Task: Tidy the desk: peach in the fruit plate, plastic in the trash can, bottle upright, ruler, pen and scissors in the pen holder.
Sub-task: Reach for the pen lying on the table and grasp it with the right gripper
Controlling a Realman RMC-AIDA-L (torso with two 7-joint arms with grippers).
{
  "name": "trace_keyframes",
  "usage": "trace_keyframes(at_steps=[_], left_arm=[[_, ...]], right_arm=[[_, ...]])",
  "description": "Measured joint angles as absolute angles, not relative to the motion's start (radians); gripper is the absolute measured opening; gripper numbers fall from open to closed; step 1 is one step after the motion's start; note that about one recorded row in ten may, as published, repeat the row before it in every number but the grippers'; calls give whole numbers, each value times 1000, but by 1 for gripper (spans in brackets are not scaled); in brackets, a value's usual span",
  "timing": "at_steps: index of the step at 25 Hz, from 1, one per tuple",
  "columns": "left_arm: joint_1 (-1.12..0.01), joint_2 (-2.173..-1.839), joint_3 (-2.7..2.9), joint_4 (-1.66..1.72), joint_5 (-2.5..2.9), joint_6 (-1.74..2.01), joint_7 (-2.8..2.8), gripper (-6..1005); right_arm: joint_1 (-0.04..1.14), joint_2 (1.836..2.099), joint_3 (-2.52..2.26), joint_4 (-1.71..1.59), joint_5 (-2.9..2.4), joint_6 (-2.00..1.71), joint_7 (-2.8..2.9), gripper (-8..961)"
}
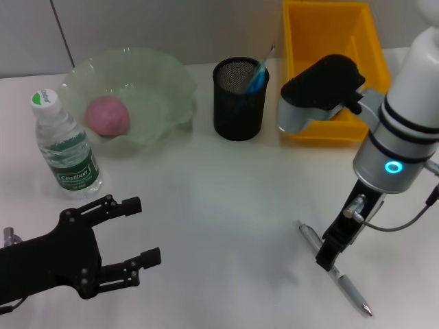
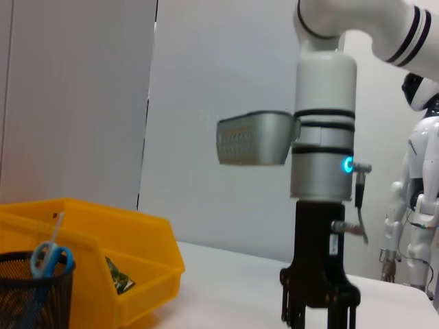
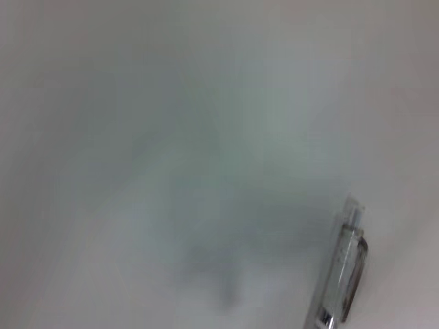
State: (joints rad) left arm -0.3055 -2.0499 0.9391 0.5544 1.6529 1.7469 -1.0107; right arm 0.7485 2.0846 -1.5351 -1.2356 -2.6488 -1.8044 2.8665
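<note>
Head view: right gripper [image 1: 328, 259] jaws, grip state indeterminate, stand directly over the slim silver metal pen [image 1: 334, 276] lying on the white surface [image 1: 226, 205], pending transfer to the black mesh pen holder [image 1: 240, 99].

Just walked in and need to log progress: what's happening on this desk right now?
The right gripper is down over the pen lying on the desk. The left gripper hovers open nearby. The peach sits in the fruit plate, the bottle stands upright, and the scissors are in the pen holder.
</note>
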Motion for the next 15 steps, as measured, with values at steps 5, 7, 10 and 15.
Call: trace_keyframes(at_steps=[5,7,10,15], left_arm=[[-304,-2047,939,553,1657,1750,-1011,842],[-303,-2047,939,553,1657,1750,-1011,842],[-300,-2047,939,550,1658,1750,-1010,842],[-300,-2046,939,549,1658,1747,-1009,842]], right_arm=[[742,2087,-1573,-1196,-2646,-1752,2876,641],[741,2087,-1583,-1194,-2645,-1746,2880,641],[735,2087,-1602,-1193,-2644,-1738,2887,640],[715,2090,-1619,-1188,-2643,-1728,2888,640]])
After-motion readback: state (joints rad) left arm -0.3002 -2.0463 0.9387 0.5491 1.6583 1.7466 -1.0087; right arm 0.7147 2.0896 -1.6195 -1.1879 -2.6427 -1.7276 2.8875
